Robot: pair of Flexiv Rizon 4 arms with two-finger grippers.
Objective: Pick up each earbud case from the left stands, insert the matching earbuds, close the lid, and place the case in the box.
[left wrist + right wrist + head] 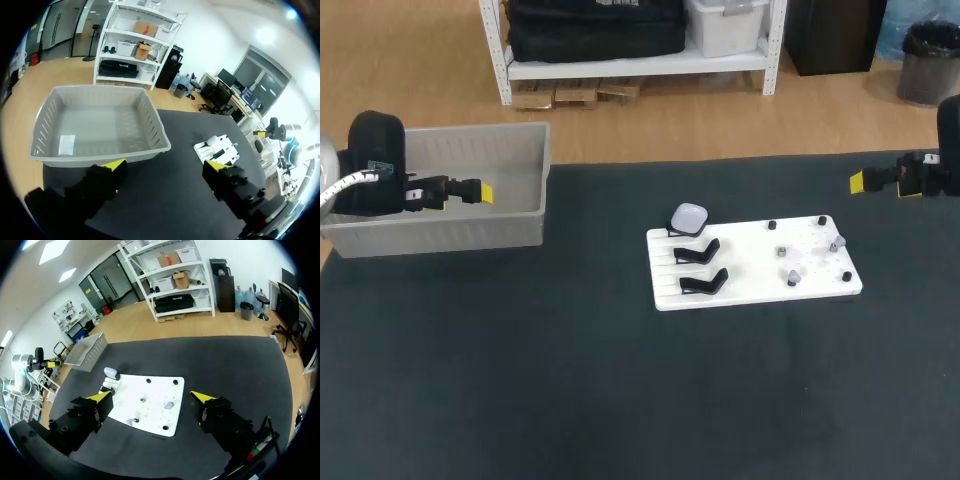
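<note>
Both grippers are standing open and carrying nothing. The left gripper [165, 165] is holding its yellow tips wide apart, hovering at the grey box [159, 134] at the table's [570, 380] left rear. The right gripper [151, 397] is holding its tips equally wide off the table's right side, well apart from the white board [750, 292]. One pale earbud case [689, 217] is sitting on the rearmost stand at the board's left end. The two black stands [698, 250] in front of it are carrying nothing. Several small grey earbuds [793, 278] are sitting on the board's right half. No case is showing inside the box. The step in hand is judged to be the pick-up of the one case on the stands, not yet begun. The next move is calling for the left arm to travel from the box to the board, descend with its fingers straddling the case, and close on its sides without striking the neighbouring stand. The right arm is well placed to fetch the earbuds.
</note>
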